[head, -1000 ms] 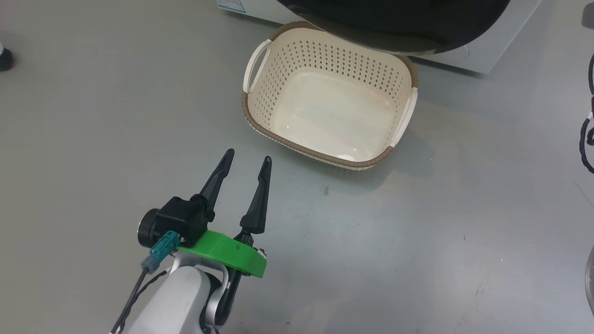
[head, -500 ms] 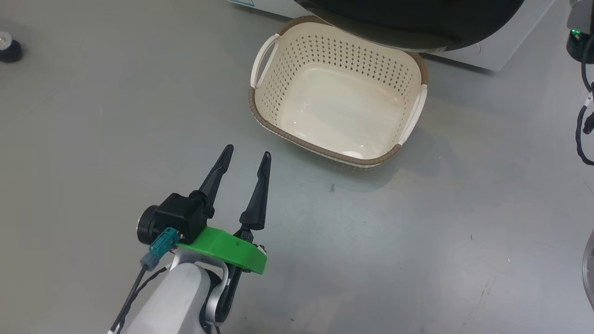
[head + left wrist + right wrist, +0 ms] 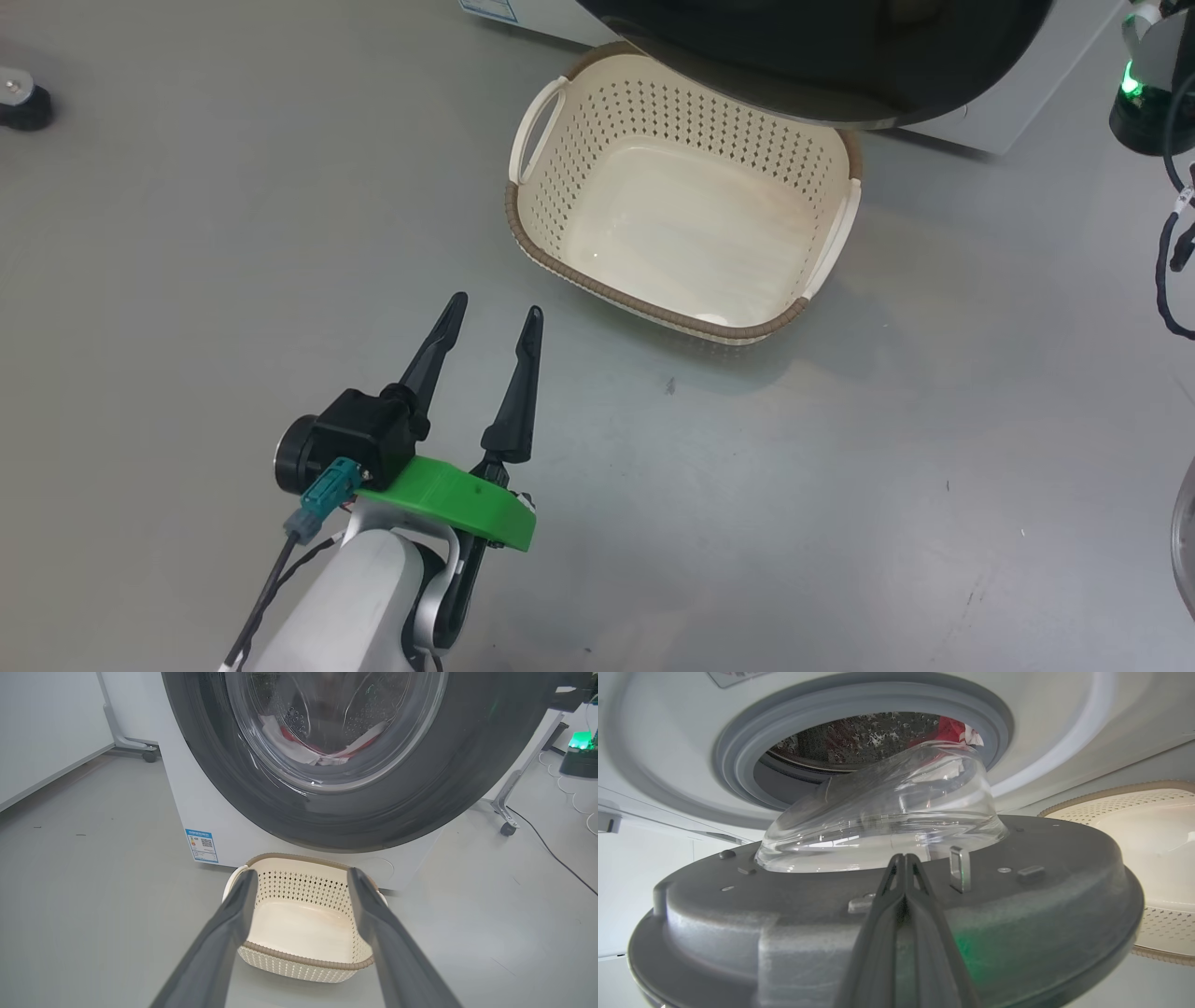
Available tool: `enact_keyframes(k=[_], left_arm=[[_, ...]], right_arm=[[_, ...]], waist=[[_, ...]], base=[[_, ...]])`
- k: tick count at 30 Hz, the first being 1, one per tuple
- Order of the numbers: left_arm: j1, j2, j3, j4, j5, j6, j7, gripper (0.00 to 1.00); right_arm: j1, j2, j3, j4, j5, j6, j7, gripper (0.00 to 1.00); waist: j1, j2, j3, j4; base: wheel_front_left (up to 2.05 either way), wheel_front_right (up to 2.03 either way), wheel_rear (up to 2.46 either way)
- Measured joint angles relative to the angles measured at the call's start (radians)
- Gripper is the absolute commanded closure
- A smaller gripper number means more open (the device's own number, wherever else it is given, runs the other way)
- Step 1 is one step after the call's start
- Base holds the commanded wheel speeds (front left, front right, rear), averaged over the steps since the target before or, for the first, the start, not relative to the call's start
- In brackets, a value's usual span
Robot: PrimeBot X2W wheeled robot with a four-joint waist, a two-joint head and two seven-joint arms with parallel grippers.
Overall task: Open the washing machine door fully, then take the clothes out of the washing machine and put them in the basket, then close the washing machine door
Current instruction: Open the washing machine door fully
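Basket (image 3: 700,121) bare, clothes (image 3: 299,751) in drum (image 3: 840,742) — end effectors empty, left (image 3: 496,306) spread, right (image 3: 903,859) pinched

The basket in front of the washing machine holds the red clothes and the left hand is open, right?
No. The basket is empty, as the head view shows; the red clothes are inside the washing machine. The left hand is open.
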Motion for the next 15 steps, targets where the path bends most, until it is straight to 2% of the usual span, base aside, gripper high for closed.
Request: enact_keyframes(k=[15], left_arm=[[0.000, 0.000, 0.000, 0.020, 0.000, 0.002, 0.000, 0.00]], right_arm=[[0.051, 0.031, -0.010, 0.071, 0.041, 0.000, 0.065, 1.00]], waist=[[0.0000, 0.0000, -0.064, 0.002]], base=[[0.00, 0.00, 0.00]])
